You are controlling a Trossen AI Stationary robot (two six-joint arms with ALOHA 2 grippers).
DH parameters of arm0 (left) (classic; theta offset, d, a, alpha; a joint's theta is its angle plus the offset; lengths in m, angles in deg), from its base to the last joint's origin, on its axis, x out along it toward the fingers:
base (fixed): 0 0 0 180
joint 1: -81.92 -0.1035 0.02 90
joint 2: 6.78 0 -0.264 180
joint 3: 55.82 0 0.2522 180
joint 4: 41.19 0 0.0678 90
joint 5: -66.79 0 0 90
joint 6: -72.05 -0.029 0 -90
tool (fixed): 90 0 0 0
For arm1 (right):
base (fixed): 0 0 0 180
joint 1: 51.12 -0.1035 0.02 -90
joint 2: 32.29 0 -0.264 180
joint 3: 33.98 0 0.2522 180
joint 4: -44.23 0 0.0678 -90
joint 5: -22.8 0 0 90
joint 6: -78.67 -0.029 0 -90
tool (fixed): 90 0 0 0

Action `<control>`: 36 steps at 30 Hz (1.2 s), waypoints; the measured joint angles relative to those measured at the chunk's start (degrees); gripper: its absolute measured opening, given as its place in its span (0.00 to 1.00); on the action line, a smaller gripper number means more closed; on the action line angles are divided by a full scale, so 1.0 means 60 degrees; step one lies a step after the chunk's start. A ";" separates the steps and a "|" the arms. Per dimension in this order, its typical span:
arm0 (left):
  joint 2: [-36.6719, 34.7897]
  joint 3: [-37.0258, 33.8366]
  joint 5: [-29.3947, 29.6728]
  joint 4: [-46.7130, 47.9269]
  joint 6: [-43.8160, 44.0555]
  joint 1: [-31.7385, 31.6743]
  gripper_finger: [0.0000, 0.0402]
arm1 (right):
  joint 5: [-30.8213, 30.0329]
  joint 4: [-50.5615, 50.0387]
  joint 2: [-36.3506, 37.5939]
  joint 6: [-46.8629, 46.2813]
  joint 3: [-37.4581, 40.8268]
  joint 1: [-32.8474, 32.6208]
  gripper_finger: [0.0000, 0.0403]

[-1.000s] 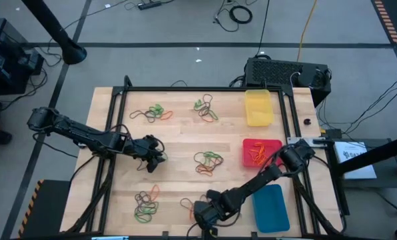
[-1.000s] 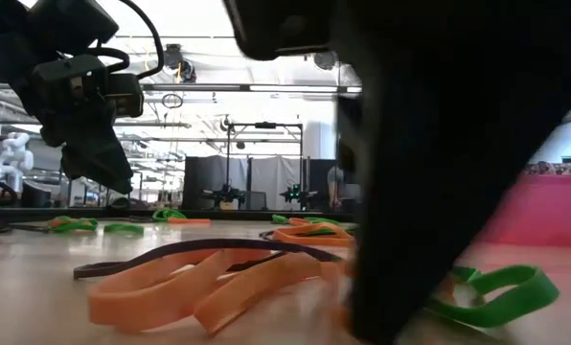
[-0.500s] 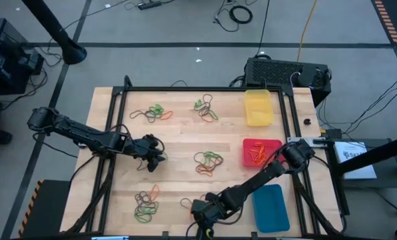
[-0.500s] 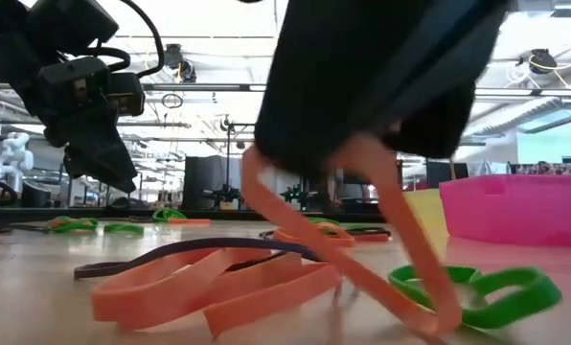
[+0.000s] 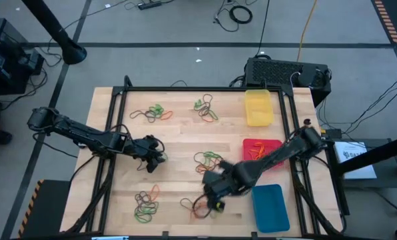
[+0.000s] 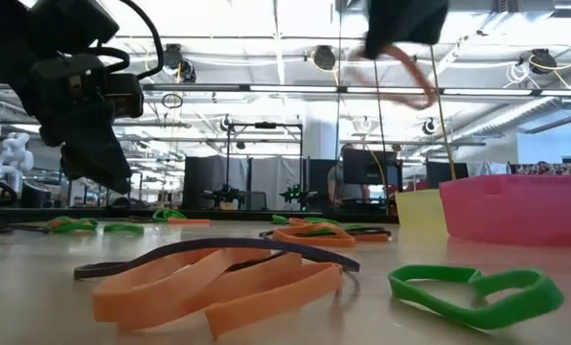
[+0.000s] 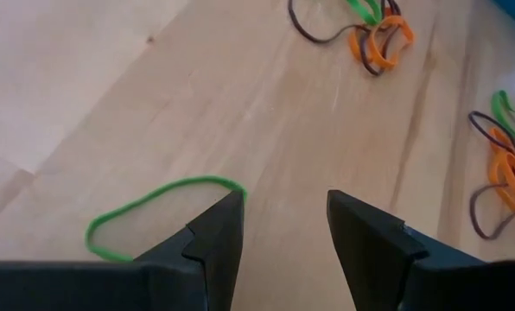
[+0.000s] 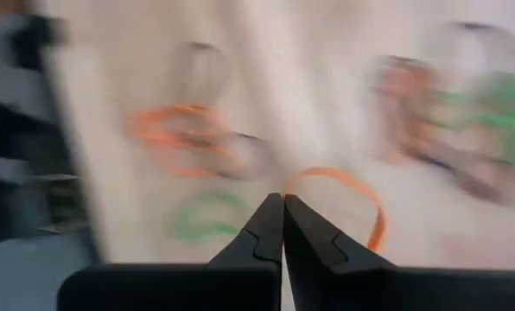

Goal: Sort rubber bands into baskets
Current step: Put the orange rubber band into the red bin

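The right gripper [image 8: 282, 226], pinched on a dangling orange rubber band [image 8: 361, 194], risks dropping it before the two-o'clock red basket [image 5: 252, 144]; the left gripper [image 7: 283, 226] waits open.

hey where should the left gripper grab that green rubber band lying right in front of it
Probably the curved strand of the green rubber band nearest the left gripper, coming straight down from above. The loop lies flat and alone on bare wood of the table, so open fingers could straddle one strand and pinch it without catching the mixed rubber band clusters farther off.
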 joint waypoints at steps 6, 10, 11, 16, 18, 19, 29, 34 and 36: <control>-0.0003 0.0000 -0.0255 0.0028 0.0169 0.0000 0.44 | -0.1048 -0.3822 0.1053 0.0175 -0.0003 0.0625 0.00; -0.0003 0.0000 -0.0336 0.0014 0.0248 0.0000 0.44 | -0.1112 -0.5466 0.1441 0.0298 0.0163 0.1141 0.00; -0.0003 0.0000 -0.0374 0.0015 0.0248 0.0000 0.44 | -0.1115 -0.5489 0.1571 0.0389 0.0344 0.1239 0.00; -0.0251 0.0000 -0.0615 0.0175 0.0168 -0.0309 0.44 | -0.1019 -0.4709 0.2580 0.1207 0.1997 0.1641 0.00; -0.0540 0.0000 -0.0707 0.0455 0.0166 -0.0567 0.44 | -0.0949 -0.4511 0.3028 0.1202 0.2880 0.1816 0.00; -0.0720 0.0000 -0.0718 0.0613 0.0138 -0.0699 0.44 | -0.0861 -0.4275 0.3286 0.1177 0.3333 0.1906 0.00; -0.2877 0.0000 -0.0577 0.1325 -0.0266 -0.2615 0.44 | 0.0200 -0.1051 0.5462 0.0181 0.7330 0.2300 0.00; -0.3616 0.0172 -0.0373 0.1333 -0.0277 -0.3663 0.44 | 0.0202 -0.0579 0.5685 -0.0340 0.7919 0.2300 0.00; -0.3812 0.0295 -0.0200 0.1309 -0.0280 -0.4047 0.44 | 0.0200 -0.0554 0.5685 -0.0305 0.7931 0.2300 0.00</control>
